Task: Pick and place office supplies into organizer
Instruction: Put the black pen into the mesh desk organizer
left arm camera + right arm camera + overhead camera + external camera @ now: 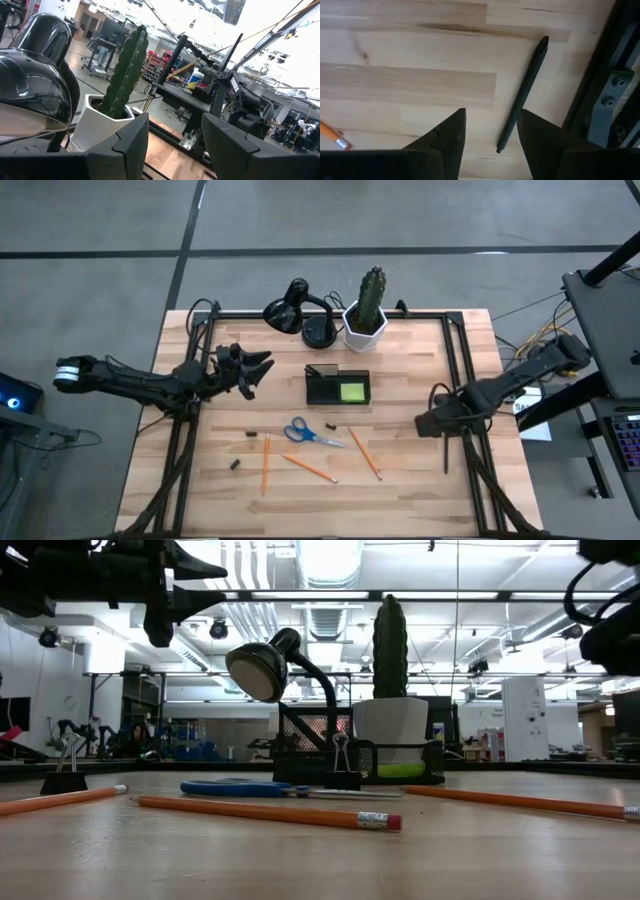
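Both grippers' fingers spread, holding nothing, above wooden table (420, 500); workshop room behind.

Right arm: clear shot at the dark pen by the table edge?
Probably yes. The right gripper is open directly over the pen, which lies on bare wood, with the table frame beside it.

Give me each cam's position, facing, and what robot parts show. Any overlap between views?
High: overhead, straight down on table; both arms, left gripper, right gripper.
Low: table height, level across pencils, scissors, organizer; arms at the top corners.
Left wrist: past its open fingers toward cactus, lamp.
Right wrist: down past open fingers at a dark pen.
Shared: cactus in high, low, left wrist.
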Tool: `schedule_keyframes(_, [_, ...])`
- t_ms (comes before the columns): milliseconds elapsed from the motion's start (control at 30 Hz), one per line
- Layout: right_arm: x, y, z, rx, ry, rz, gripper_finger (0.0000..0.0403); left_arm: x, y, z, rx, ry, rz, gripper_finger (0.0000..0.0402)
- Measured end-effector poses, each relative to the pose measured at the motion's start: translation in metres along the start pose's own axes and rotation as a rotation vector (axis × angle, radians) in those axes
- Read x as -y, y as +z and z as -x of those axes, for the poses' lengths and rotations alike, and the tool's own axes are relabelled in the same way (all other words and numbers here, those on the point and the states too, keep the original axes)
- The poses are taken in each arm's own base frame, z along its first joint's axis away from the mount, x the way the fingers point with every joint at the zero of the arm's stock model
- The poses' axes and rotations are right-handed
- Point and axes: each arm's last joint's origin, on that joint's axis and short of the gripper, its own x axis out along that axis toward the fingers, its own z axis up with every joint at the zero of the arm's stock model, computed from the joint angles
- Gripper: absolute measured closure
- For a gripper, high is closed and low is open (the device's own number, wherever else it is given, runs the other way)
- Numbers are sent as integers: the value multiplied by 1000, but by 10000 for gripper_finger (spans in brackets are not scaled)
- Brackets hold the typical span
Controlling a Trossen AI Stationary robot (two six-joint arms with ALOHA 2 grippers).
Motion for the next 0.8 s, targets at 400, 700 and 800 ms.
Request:
schedule_keyframes(400, [4,-18,-16,-22,-114,104,244,0,-1,0,-6,2,-3,233])
schedule_keyframes(700, [11,-26,-37,64,-226,-132,263,0,-1,0,-5,2,-3,233])
schedule_keyframes(800, [8,-27,-42,92,-213,-164,266,0,-1,0,-5,2,-3,233])
